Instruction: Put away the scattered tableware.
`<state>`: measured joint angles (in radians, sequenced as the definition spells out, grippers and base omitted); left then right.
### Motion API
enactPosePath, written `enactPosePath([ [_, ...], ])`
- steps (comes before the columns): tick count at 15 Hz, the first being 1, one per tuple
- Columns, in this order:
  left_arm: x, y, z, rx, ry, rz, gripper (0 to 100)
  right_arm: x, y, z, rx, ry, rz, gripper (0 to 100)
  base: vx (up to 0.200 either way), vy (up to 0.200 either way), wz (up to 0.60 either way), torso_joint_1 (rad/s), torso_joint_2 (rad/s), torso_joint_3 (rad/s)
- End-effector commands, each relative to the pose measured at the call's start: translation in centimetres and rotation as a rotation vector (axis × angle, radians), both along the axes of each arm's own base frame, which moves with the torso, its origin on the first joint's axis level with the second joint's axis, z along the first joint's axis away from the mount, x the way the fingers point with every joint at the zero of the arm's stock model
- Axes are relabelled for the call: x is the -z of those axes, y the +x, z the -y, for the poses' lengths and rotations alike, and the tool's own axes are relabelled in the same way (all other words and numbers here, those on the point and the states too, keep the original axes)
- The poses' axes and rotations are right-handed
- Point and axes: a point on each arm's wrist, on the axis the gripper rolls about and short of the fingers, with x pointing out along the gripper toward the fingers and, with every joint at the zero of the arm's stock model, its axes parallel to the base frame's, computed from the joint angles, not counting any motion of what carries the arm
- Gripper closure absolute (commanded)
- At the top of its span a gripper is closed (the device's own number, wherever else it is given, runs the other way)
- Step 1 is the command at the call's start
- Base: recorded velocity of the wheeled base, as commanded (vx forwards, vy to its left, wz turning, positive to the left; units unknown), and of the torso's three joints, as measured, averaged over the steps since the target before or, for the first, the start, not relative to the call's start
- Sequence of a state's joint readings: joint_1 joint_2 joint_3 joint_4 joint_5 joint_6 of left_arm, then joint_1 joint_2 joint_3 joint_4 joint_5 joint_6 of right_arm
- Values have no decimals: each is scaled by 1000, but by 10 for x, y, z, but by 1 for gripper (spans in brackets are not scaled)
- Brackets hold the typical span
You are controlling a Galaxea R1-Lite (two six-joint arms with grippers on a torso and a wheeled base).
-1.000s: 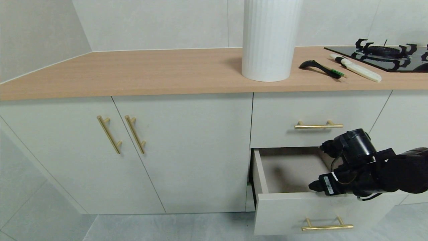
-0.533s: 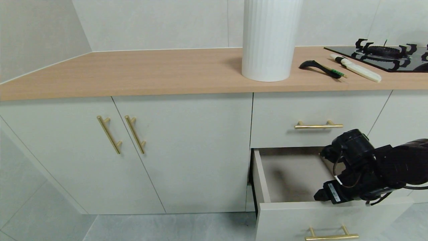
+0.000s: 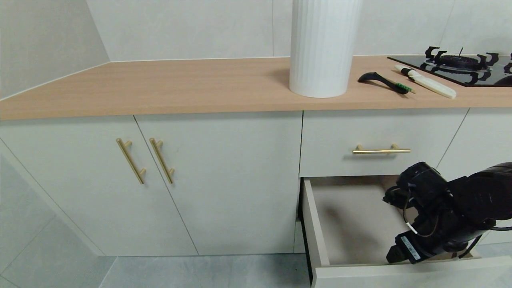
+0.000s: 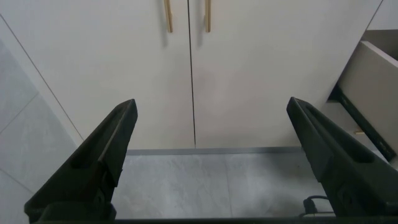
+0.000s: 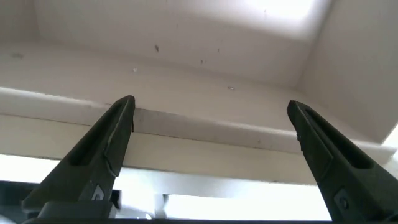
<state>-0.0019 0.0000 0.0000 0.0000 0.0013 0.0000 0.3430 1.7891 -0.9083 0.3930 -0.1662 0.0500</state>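
We see the drawer (image 3: 352, 228) open, our right pincer (image 5: 210, 106) released at its front; black utensil (image 3: 383, 81) and knife (image 3: 430, 83) wait on the counter (image 3: 180, 84) above.

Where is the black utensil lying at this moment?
In the head view the black utensil lies on the counter, right side, between the white ribbed cylinder and the pale knife.

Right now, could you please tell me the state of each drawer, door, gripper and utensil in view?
Lower drawer: pulled open.
Upper drawer: shut.
Cabinet doors: both shut.
Left gripper: open, holding nothing.
Right gripper: open, over the open drawer's front edge.
Black-handled utensil: lying on the counter.
White utensil: lying on the counter.
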Motion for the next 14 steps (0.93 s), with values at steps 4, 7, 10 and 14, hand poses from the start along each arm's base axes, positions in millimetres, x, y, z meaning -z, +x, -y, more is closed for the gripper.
enactPosePath([
  [4, 0, 0, 0, -1, 0, 2, 0, -1, -13, -4, -62, -45, -87, 0, 0, 0, 0, 0, 0, 0],
  [7, 0, 0, 0, -1, 0, 0, 0, -1, -22, -3, -103, -79, -158, 0, 0, 0, 0, 0, 0, 0],
  [10, 0, 0, 0, -1, 0, 2, 0, 2, -31, -9, -141, -109, -225, 0, 0, 0, 0, 0, 0, 0],
  [14, 0, 0, 0, -1, 0, 0, 0, 5, -40, -12, -183, -147, -300, 0, 0, 0, 0, 0, 0, 0],
])
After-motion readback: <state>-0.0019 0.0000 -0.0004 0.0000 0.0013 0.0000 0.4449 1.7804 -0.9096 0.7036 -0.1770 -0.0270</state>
